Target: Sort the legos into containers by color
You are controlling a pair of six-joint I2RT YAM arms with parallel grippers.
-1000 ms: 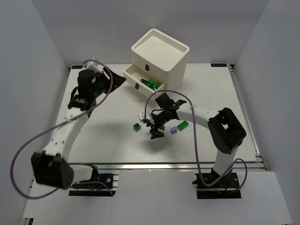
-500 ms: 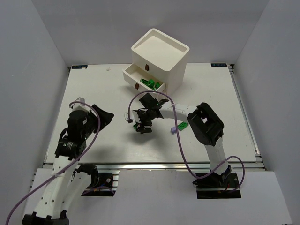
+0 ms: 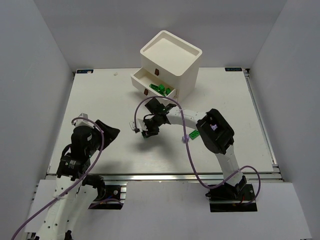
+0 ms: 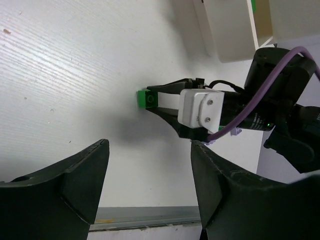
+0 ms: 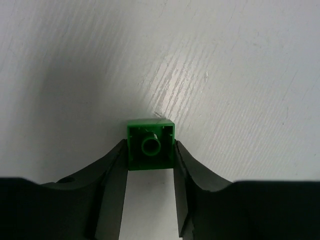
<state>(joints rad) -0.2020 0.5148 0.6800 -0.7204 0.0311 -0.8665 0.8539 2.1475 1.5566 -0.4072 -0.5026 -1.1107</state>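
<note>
My right gripper (image 3: 144, 131) is shut on a small dark green lego (image 5: 150, 145), one finger on each side, low over the white table. The left wrist view shows that lego (image 4: 146, 98) at the tips of the right gripper (image 4: 152, 99). My left gripper (image 3: 109, 131) is open and empty at the near left, well apart from it; its jaws (image 4: 147, 145) stand wide. The white cabinet (image 3: 170, 52) stands at the back, one drawer (image 3: 142, 80) pulled out with several green legos (image 3: 161, 89) inside. A lavender lego (image 3: 185, 139) and a green lego (image 3: 193, 134) lie by the right arm.
The right arm's purple cable (image 3: 192, 150) loops over the table near the loose legos. A metal rail (image 3: 160, 176) runs along the near table edge. Grey walls close in the left, right and back sides.
My left arm has pulled back from the drawer to the near left. My right gripper has swung left over the lone green lego and shut on it.
</note>
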